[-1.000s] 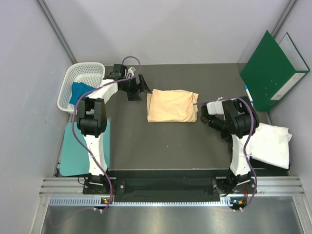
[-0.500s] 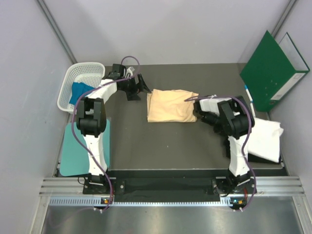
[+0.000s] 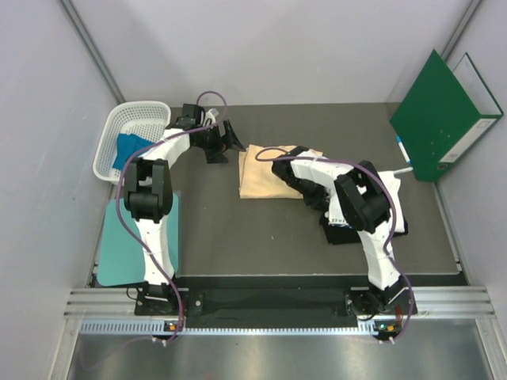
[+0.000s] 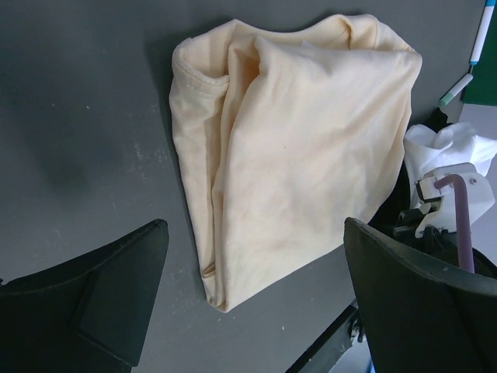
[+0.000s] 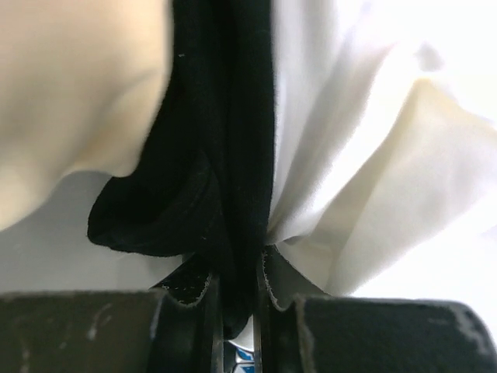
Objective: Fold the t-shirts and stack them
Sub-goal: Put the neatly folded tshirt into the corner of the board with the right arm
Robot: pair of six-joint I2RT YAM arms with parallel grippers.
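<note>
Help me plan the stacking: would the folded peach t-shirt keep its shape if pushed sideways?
Probably not: the peach t-shirt looks soft, with loose rounded folds and wrinkles, so it would likely bunch. Its layers lie loose, so the top one may slide.

The left arm (image 3: 150,198) stretches to the far edge of the counter (image 3: 261,237), left gripper (image 4: 254,256) wide open. The right arm (image 3: 366,207) bends toward the middle, right gripper (image 5: 233,289) squeezing the dark t-shirt (image 5: 221,155)

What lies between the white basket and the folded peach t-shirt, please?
The left gripper and its arm, above the dark table, lie between the basket and the peach t-shirt. The top view shows this.
</note>
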